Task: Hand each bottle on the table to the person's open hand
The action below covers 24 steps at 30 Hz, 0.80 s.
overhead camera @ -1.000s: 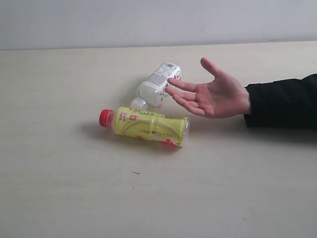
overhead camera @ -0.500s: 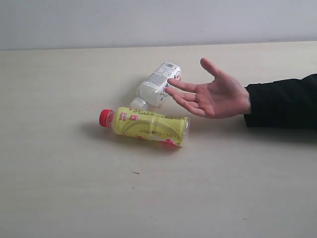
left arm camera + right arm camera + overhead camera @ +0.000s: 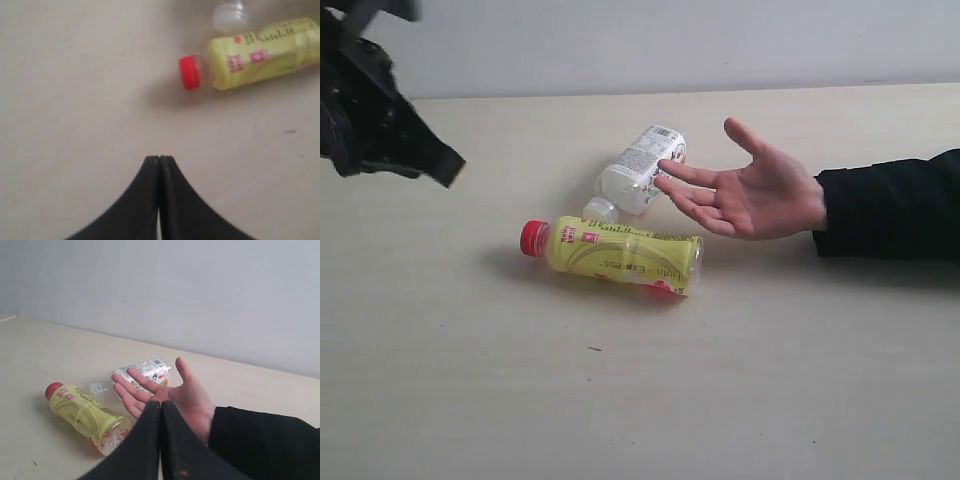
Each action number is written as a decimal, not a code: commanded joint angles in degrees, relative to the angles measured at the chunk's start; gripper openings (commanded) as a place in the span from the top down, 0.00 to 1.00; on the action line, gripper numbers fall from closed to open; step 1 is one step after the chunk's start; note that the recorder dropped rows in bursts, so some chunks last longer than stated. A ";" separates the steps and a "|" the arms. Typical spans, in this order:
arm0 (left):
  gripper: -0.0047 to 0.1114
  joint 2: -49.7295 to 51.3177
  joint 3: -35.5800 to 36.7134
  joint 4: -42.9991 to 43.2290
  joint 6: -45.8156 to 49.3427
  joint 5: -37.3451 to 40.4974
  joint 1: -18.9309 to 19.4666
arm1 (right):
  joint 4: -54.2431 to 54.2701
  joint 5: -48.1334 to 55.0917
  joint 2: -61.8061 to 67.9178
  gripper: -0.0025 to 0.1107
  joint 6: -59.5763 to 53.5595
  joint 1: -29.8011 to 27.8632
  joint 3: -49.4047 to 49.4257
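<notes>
The left arm (image 3: 382,110) is shown in the exterior view only as a dark, blurred mass at the upper left corner, cut off by the frame edge; its tip points down and to the right there. In the left wrist view the left jaws are seen pressed together along a thin seam, nothing held between them, over the bare bench (image 3: 75,100). The right jaws are likewise seen shut tight and empty in the right wrist view, where their lower part is cut off.

The yellow bottle (image 3: 620,257) is laid on its side near the middle of the bench, red cap pointing to the left of the exterior view. Its base end is cut off in the left wrist view. The whitish bottle (image 3: 638,172) is laid on its side just behind it, neck close to the yellow one. Only its blurred cap is caught by the left wrist camera.

The person's open hand (image 3: 755,195) is held palm up to the right, and its fingertips overlap the whitish bottle. Whether they touch cannot be told. In the right wrist view part of that bottle is hidden behind the fingers, and the black sleeve (image 3: 265,440) is cut off
</notes>
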 commanded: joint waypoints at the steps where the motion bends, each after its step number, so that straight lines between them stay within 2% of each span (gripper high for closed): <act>1: 0.96 2.85 -1.25 -0.39 24.63 -1.47 -6.67 | 0.00 -0.85 -0.25 0.98 0.33 -0.12 0.21; 2: 0.96 3.10 -1.25 -0.39 29.40 -2.37 -7.64 | 0.00 -0.85 -0.25 0.98 0.33 -0.12 0.21; 3: 0.96 3.48 -1.25 -0.39 40.97 -4.12 -9.59 | 0.00 -0.85 -0.25 0.98 0.33 -0.12 0.21; 4: 0.96 3.73 -1.25 -0.39 45.43 -5.23 -10.19 | 0.00 -0.75 -0.25 0.98 0.33 -0.12 0.21; 5: 0.96 4.73 -1.25 -0.56 52.63 -9.31 -11.02 | 0.00 -0.75 -0.25 0.98 0.33 -0.12 0.21; 7: 0.96 7.52 -1.38 -0.38 58.83 -13.36 -11.39 | 0.00 -0.75 -0.25 0.98 0.33 -0.12 0.21; 11: 0.96 16.18 -6.30 -0.14 61.94 -11.36 -11.28 | 0.00 -0.75 -0.25 0.98 0.33 -0.12 0.21; 13: 0.96 21.41 -11.74 -1.36 62.88 -6.97 -11.28 | 0.00 -0.75 -0.25 0.98 0.33 -0.12 0.21; 16: 0.96 27.82 -20.35 -3.68 62.88 5.90 -11.28 | 0.00 -0.75 -0.25 0.98 0.33 -0.12 0.21; 19: 0.96 32.13 -26.81 -5.93 65.12 13.70 -11.28 | 0.00 -0.63 -0.25 0.98 0.00 -0.12 0.21; 24: 0.96 35.98 -34.82 -11.02 67.60 15.81 -9.96 | 0.00 -0.63 -0.25 0.98 0.00 -0.12 0.21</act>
